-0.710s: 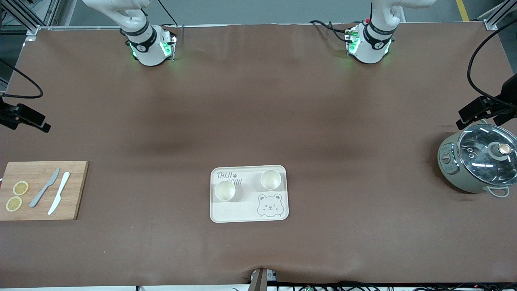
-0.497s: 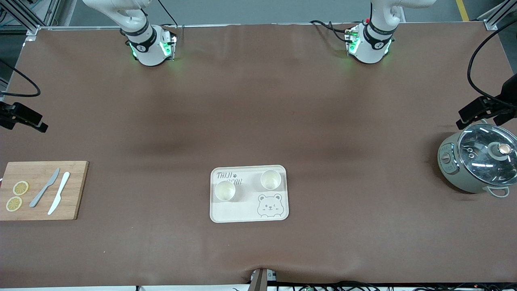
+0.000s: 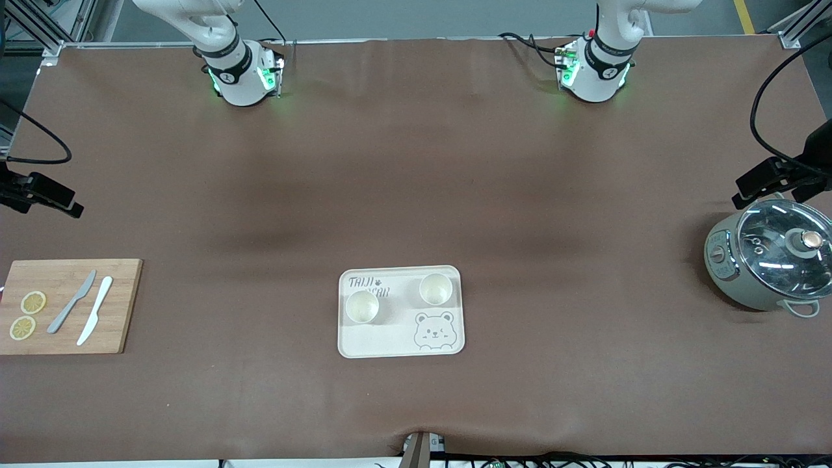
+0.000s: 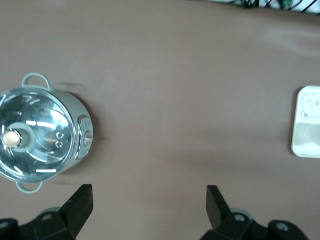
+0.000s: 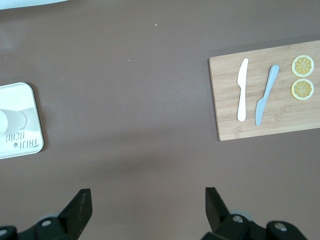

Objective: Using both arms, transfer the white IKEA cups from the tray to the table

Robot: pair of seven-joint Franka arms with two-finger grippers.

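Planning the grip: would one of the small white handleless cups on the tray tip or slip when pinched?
The small off-white handleless cup looks squat and upright, so probably stable. Its plain, smooth, tapered wall may slip. It seems empty, likely light.

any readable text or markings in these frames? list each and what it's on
"TAIJI" with a paw sign: top line printed on the cream tray.
"BEAR": second line, readable in the right wrist view; a cup partly covers it in front.
Cooker's knob markings: too small.
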